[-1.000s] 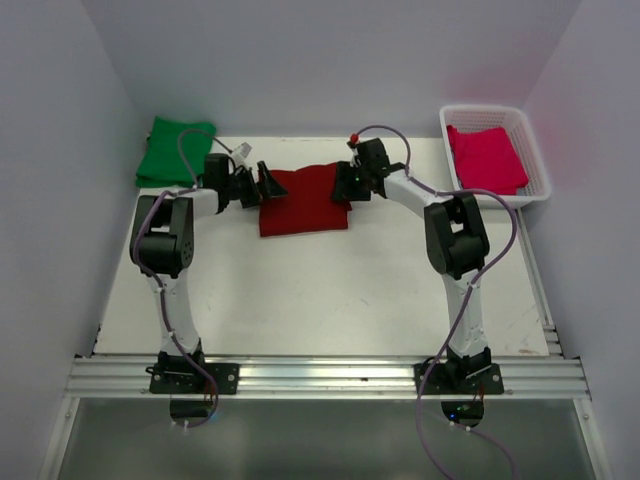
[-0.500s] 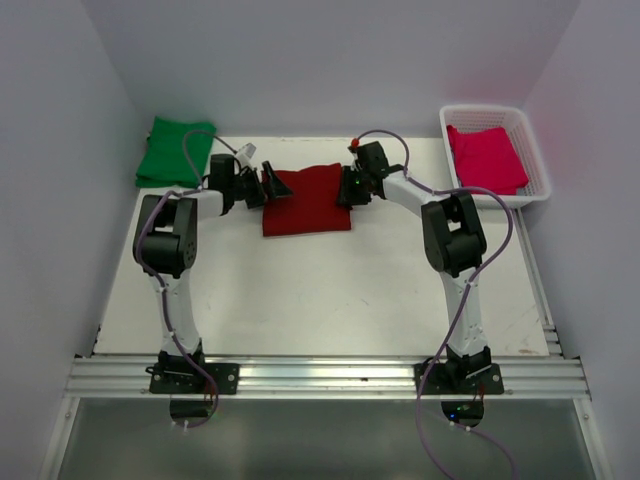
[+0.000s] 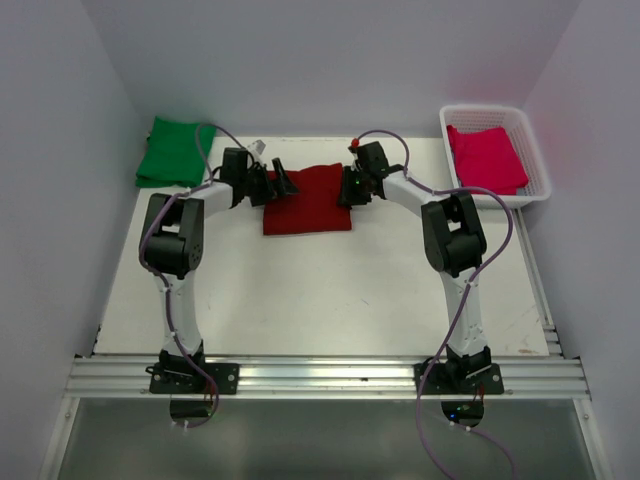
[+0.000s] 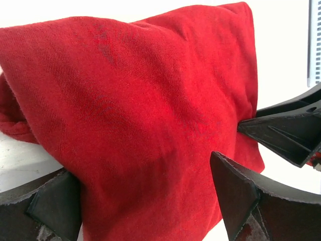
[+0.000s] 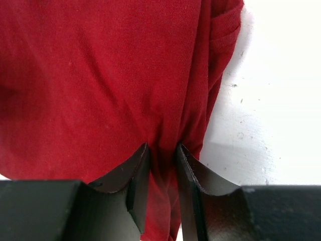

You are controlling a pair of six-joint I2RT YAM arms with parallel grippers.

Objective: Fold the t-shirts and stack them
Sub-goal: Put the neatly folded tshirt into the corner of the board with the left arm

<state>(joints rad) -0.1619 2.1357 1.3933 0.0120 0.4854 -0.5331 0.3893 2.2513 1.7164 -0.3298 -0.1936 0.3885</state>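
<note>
- At the far centre of the table [image 3: 300,290] lies a folded red t-shirt [image 3: 308,205].
- Left gripper [image 3: 276,183]: fingers spread wide astride the shirt's left edge.
- Right gripper [image 3: 346,188]: pinching a fold at its right edge.
- Far left, a folded green t-shirt [image 3: 175,150]; far right, a pink t-shirt [image 3: 487,157] in a white basket [image 3: 534,150].

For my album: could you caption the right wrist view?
Black jaws pinch a fold of the red fabric t-shirt.
</note>
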